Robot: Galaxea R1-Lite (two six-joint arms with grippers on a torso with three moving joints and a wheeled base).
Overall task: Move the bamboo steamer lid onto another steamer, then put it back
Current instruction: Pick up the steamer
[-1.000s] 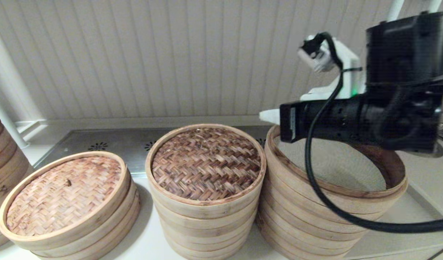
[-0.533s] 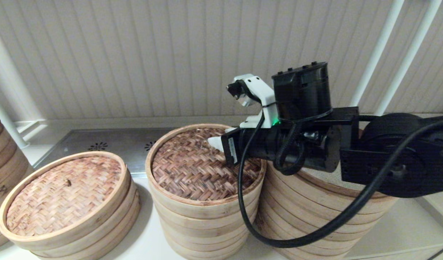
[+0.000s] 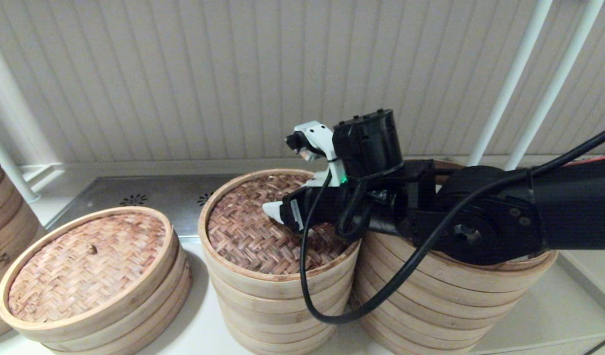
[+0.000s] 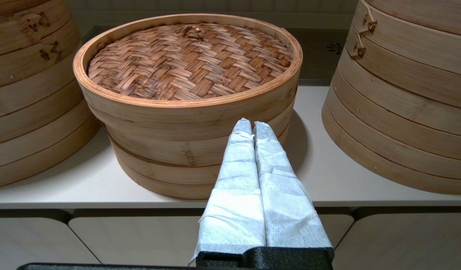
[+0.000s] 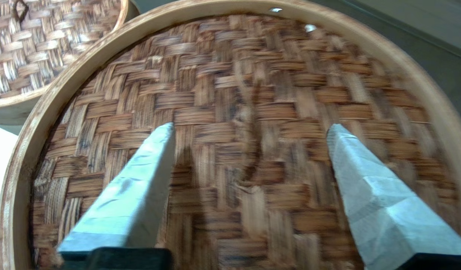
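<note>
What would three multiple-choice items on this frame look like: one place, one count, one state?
1. The right gripper is over:
A) the dark lid
B) the knobbed lid
C) the counter

2. Woven lids in the head view:
A) one
B) two
C) three

3. The right gripper's fingers are:
A) shut
B) open
C) clamped on the rim

Key:
1 A, the right wrist view shows both fingers over the dark weave.
2 B, the dark lid and the knobbed lid.
3 B, a wide gap shows between the fingers, nothing held.

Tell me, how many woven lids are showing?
2. The dark bamboo steamer lid tops the middle stack, under the right tool; a paler knobbed lid tops the low stack to its left. Others may be hidden.
</note>
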